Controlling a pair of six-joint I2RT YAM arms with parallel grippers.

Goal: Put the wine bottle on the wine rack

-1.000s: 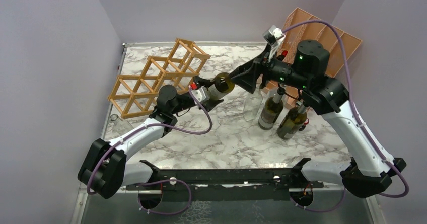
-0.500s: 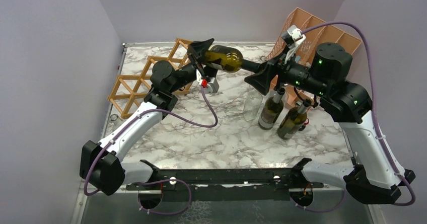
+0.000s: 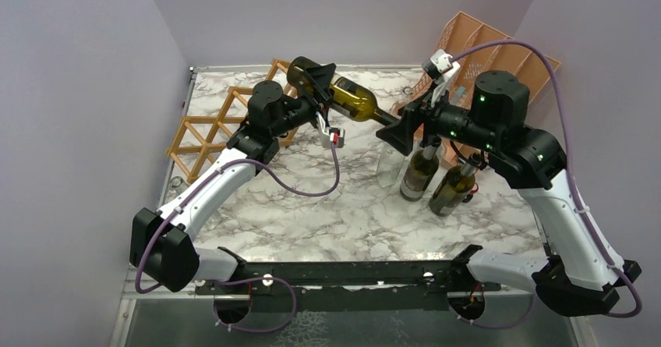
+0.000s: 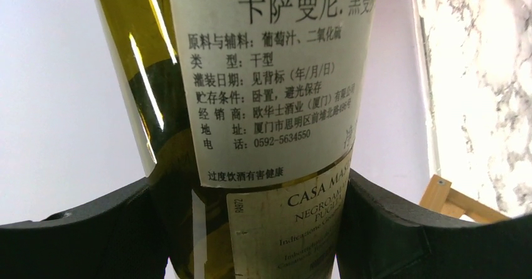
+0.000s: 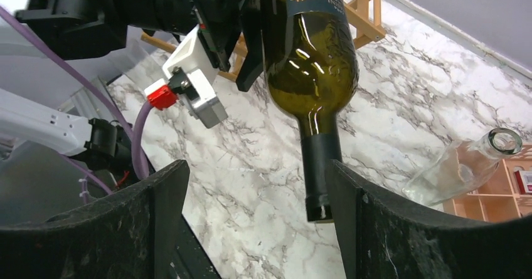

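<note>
Picture edges crop both ends of the wine bottle (image 4: 263, 103) and most of the wine rack (image 4: 440, 192).
</note>
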